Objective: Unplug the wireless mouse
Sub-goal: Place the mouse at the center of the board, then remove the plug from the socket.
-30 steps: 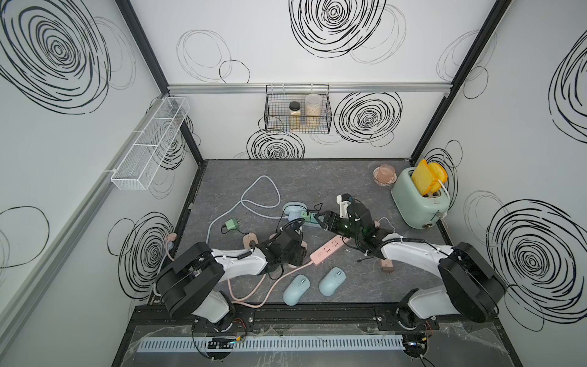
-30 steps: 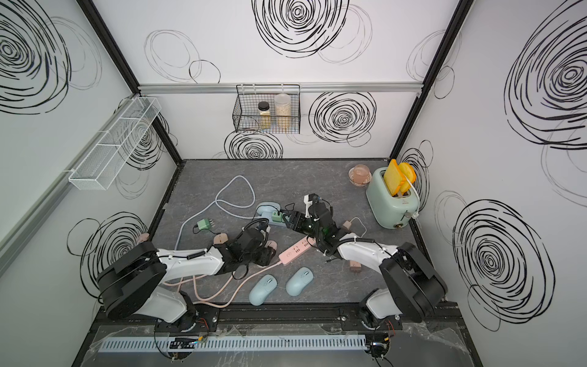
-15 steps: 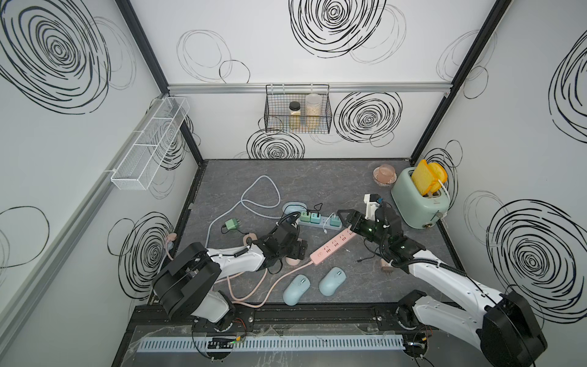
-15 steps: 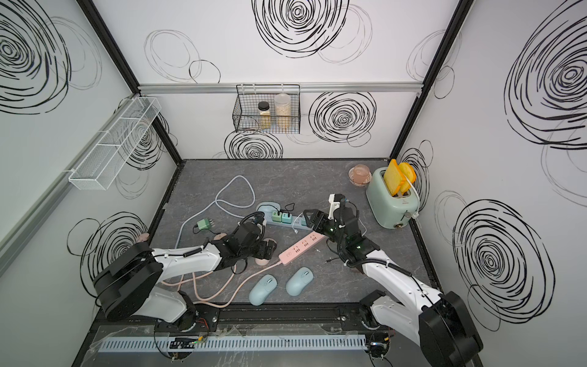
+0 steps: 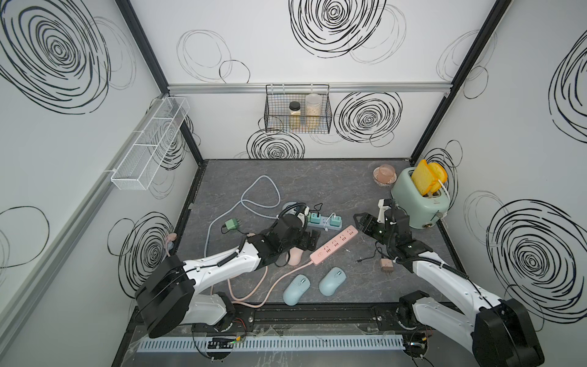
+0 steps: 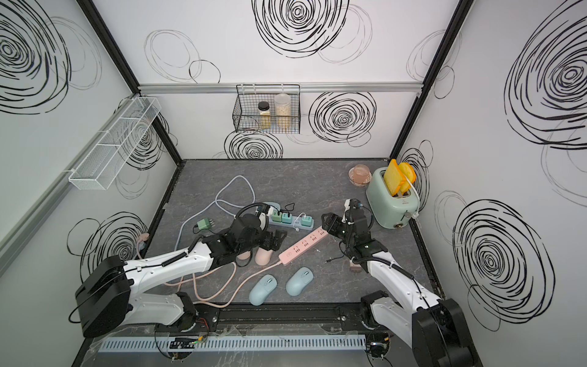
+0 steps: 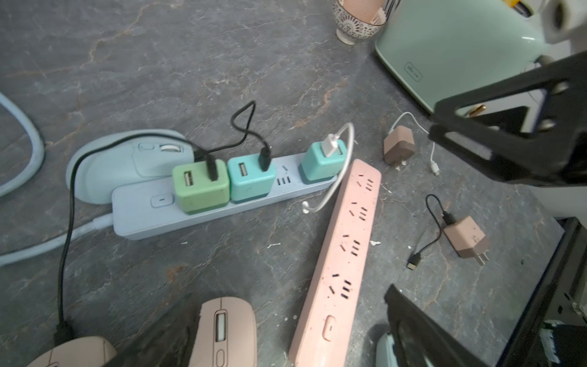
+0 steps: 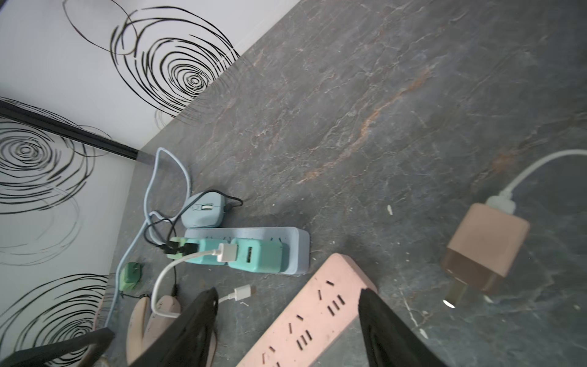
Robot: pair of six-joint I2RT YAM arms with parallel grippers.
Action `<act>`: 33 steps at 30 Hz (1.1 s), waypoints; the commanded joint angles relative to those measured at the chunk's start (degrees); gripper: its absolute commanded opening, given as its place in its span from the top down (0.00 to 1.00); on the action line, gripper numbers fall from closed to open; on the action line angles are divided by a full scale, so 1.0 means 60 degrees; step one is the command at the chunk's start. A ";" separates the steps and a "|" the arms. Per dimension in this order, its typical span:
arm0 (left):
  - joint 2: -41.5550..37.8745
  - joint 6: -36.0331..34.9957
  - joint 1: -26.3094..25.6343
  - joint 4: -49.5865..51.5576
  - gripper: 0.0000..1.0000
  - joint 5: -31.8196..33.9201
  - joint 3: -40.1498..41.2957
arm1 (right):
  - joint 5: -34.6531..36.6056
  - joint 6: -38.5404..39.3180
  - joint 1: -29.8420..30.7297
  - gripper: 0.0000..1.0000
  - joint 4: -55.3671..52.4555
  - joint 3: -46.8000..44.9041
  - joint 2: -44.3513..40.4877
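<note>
Pink, rounded plastic wireless mouse [image 7: 73, 352] lies on the grey stone-pattern counter [image 7: 190, 63], on the wrist side of the left hand [image 5: 309, 240] and just beside a second, uncabled pink mouse [image 7: 222, 330]. Its long axis points toward the pale blue power strip [image 7: 143, 219]. A thin black cable [image 7: 68, 222] enters its nose end and runs to that strip; which cube charger it ends in is not clear.

The left hand has its jaws spread wide and holds nothing. The right hand [image 5: 362, 222], jaws apart and empty, hovers over the cord-free end of the long pink power strip [image 7: 349, 241], well apart from the mouse.

Judgement: the left arm is nearer. The plug should be drawn out along the mouse's long axis, away from the nose.
</note>
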State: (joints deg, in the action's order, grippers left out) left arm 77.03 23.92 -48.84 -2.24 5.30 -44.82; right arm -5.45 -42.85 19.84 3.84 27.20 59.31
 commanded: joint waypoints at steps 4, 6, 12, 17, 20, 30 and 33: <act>0.1393 -0.0937 -0.0401 0.0535 0.09 0.0366 -0.1753 | 0.0207 0.0738 -0.0025 0.30 -0.0451 0.0269 0.0572; 0.1831 -0.1041 -0.0414 0.0623 0.08 0.0194 -0.2241 | 0.0241 0.0784 -0.0014 0.32 -0.0483 0.0327 0.0794; 0.3038 -0.1472 -0.0439 0.1615 0.12 0.0720 -0.3612 | -0.0140 0.1107 0.0024 0.32 -0.0484 0.0558 0.1301; 0.2390 -0.0901 0.0217 0.0803 0.16 0.0405 -0.2320 | 0.0227 0.1756 0.0552 0.31 -0.0592 0.1022 0.1568; 0.1893 -0.0670 0.0774 0.0403 0.17 0.0110 -0.1695 | 0.0810 0.1964 0.1087 0.29 -0.0804 0.1404 0.1837; 0.1851 -0.0985 0.1709 0.0154 0.26 0.0126 -0.1755 | 0.1534 0.1839 0.1626 0.27 -0.1124 0.2081 0.2320; 0.2246 -0.0960 0.1856 0.0285 0.22 -0.0064 -0.2234 | 0.1785 0.1798 0.1844 0.27 -0.1340 0.2356 0.2563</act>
State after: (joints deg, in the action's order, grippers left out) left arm 88.68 18.46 -38.68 1.63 5.96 -55.18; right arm 2.55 -32.53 29.71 -1.74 39.13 73.65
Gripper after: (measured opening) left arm 0.772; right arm 0.734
